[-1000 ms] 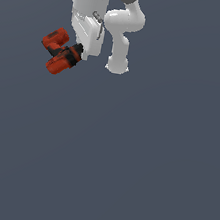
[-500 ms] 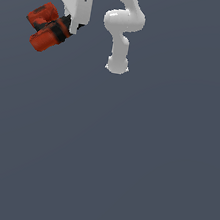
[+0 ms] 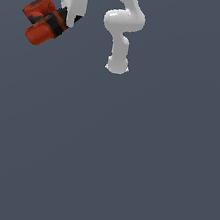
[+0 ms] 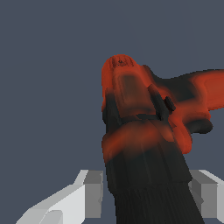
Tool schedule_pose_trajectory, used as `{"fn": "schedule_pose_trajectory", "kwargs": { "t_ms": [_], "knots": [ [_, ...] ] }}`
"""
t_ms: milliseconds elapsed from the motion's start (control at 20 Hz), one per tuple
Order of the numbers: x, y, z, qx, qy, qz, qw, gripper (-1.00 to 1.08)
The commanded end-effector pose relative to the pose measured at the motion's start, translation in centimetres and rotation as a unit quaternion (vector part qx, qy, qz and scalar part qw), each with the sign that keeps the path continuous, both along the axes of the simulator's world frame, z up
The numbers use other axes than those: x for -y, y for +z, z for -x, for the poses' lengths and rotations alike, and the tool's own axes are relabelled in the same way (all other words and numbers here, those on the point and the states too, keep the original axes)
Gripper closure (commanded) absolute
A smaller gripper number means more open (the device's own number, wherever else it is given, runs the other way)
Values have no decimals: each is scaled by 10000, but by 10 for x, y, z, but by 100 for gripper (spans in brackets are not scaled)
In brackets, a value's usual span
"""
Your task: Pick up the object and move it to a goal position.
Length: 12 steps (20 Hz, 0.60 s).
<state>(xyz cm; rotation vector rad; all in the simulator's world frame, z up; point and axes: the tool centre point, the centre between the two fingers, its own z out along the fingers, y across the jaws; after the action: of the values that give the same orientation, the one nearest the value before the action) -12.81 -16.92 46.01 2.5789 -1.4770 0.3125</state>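
Observation:
The object (image 3: 42, 20) is a red-orange and black drill-like item, hanging in the air at the exterior view's upper left. My gripper (image 3: 64, 19) is shut on its black front end, with the red ends sticking out toward the exterior view's left. In the wrist view the object (image 4: 144, 131) takes up the middle and right of the frame, its black front end running between my two grey fingers (image 4: 92, 192). The upper part of my hand is cut off by the frame edge in the exterior view.
The white arm's base (image 3: 117, 65) stands on the plain grey floor (image 3: 124, 160) to the exterior view's right of the held object. Nothing else shows in either view.
The gripper has carried the object upward and toward the exterior view's left over the last second. Its grip on the object has stayed the same.

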Motion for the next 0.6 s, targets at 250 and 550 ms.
{"fn": "schedule_pose_trajectory", "kwargs": {
  "t_ms": [250,550],
  "knots": [
    [0,20,0,26,5,0,10000,108],
    [1,36,1,26,6,-3,10000,108]
  ]
}}
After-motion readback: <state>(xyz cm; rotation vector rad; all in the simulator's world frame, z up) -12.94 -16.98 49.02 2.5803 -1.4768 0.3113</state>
